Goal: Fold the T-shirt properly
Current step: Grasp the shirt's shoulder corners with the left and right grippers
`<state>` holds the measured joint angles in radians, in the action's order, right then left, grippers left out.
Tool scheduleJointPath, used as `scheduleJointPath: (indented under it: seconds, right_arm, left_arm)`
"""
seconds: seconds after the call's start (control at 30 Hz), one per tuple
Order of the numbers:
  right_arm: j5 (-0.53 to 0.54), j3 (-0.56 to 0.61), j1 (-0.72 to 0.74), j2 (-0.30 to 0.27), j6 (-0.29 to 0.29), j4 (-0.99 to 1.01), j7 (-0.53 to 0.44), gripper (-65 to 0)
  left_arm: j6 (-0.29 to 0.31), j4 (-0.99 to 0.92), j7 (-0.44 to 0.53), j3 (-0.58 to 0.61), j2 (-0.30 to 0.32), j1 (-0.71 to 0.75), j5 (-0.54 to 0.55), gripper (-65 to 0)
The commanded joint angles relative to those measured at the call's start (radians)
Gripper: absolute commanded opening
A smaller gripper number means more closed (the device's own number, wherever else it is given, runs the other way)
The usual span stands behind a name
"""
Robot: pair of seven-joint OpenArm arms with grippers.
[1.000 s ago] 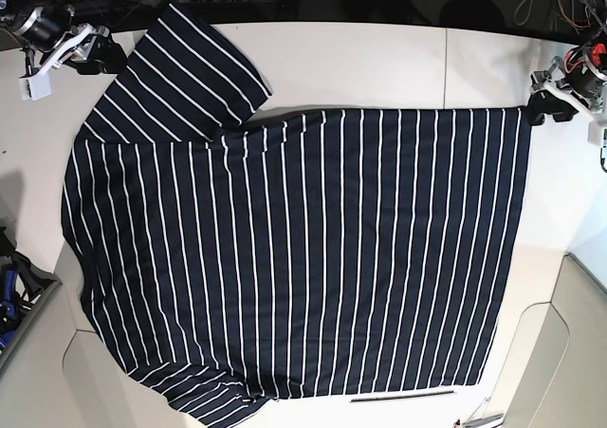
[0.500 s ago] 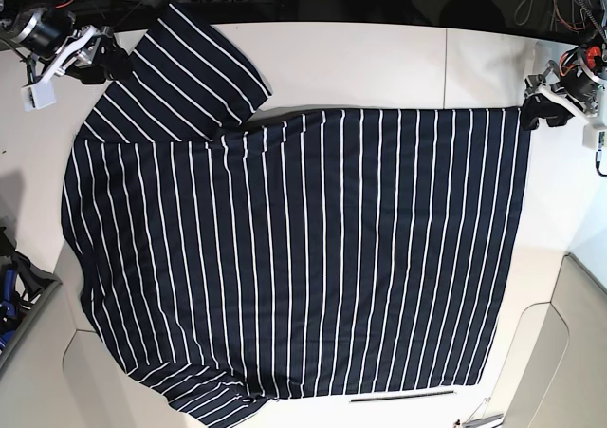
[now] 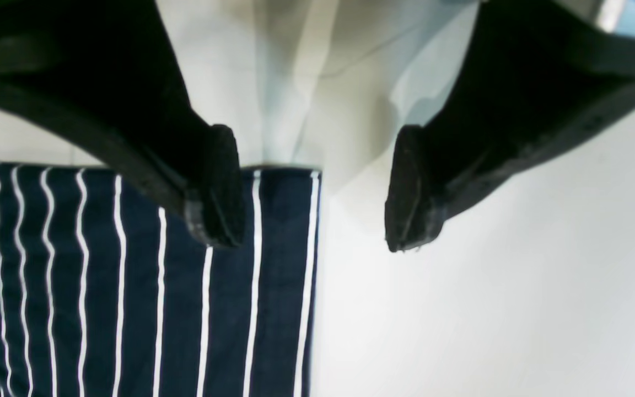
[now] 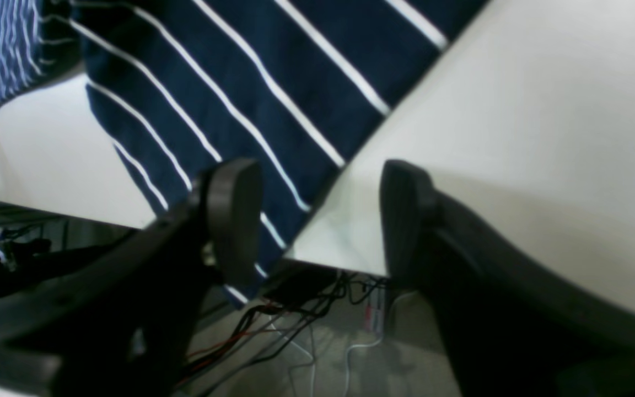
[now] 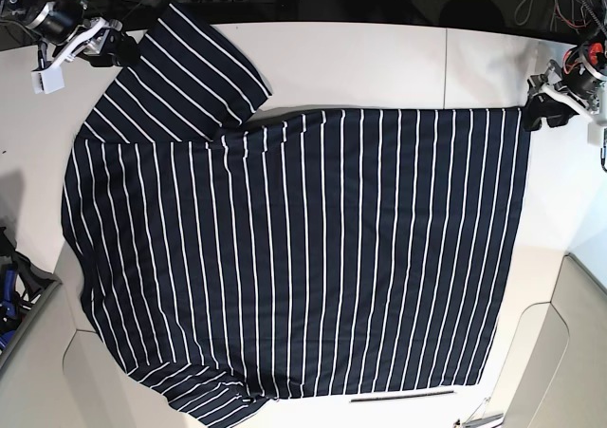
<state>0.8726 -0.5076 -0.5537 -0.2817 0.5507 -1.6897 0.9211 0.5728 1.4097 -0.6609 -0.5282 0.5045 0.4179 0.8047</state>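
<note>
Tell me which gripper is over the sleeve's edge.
The right gripper, at the base view's top left; the left gripper sits at the T-shirt's hem corner instead.

White table [image 5: 379,63]; T-shirt [image 5: 303,257] spread flat on it

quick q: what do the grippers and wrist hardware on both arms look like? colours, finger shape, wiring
Both alike: left gripper and right gripper have black curved fingers ending in flat, rounded pads with a rough texture. In the base view each gripper sits on a white bracket with a round black motor behind it. Red and orange wires run near both wrists. No markings legible.
</note>
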Motion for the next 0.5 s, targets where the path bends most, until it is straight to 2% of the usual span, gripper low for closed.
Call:
scheduleJointPath:
  seconds: [0.0,0.17,0.47]
  right_arm:
    - [0.011,-0.006,-0.003,-0.006,0.003,-0.008,-0.005,-30.7]
    - [0.03,-0.005,-0.002,0.019,0.003,-0.008,-0.005,-30.7]
    - [0.025,0.045,0.01,0.051,0.004,-0.008,-0.005,-30.7]
  left_arm:
    - [0.001,0.0,-0.042,-0.001,0.014,0.006,-0.004,-21.3]
    - [0.023,0.0,-0.079,0.002,0.008,0.006,0.051,-21.3]
    - [0.023,0.0,-0.08,0.06,0.008,0.006,0.052,-21.3]
